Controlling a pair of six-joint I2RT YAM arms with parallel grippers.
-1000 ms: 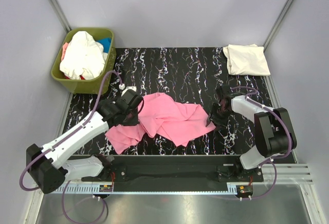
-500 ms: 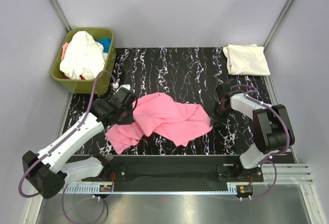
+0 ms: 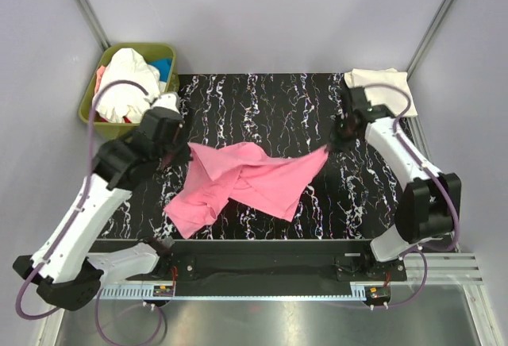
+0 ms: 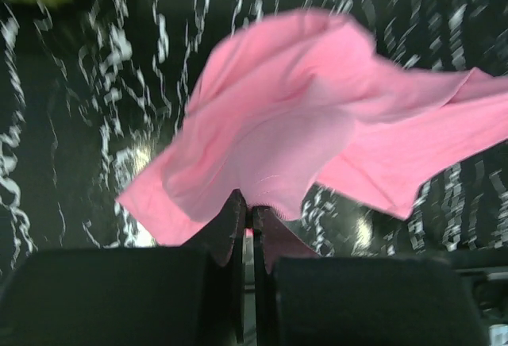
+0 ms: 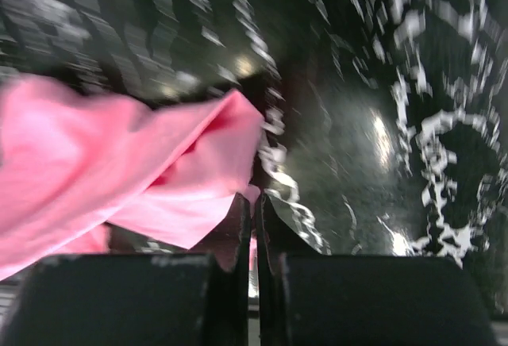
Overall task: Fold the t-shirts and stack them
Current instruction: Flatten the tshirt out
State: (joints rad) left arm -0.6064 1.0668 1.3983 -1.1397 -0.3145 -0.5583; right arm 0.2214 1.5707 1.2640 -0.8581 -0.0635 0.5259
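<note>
Left gripper [image 4: 248, 213] clamped on pink t-shirt [image 3: 254, 178], right gripper [image 5: 254, 205] clamped on opposite corner

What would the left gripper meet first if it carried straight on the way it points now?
The bright pink cotton t-shirt pinched in the left gripper: its cloth billows directly ahead. Behind it probably lies the black white-veined table top, though depth is hard to judge.

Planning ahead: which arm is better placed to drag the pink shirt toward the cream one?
Right, likely: the right gripper pinches the pink shirt close to the cream shirt; left gripper holds its opposite end.
</note>
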